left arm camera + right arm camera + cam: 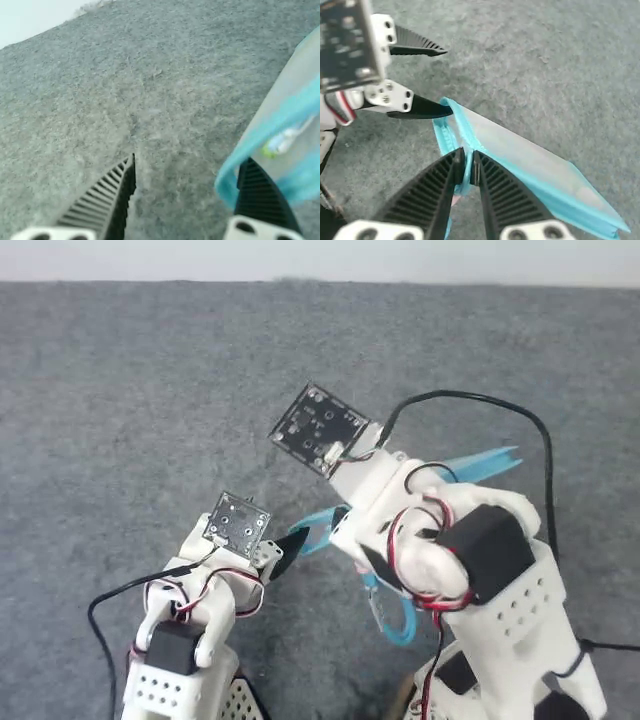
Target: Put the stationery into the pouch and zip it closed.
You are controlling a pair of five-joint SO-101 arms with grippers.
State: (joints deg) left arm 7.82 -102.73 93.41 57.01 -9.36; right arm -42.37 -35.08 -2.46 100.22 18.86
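Right gripper (467,159) pinches the pouch (520,150) by its zip edge at the left end, its long axis running right and far, while the left gripper (189,162), spread open, touches that same corner.

Counting as I go: one pouch (520,150), one blue strap (398,628), one table (150,390). Pincers, I've got two: left pincer (189,162), right pincer (467,156).

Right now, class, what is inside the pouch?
The pouch is translucent: one whitish item with a yellow-green end shows through. What it is, and anything else inside, is hidden.
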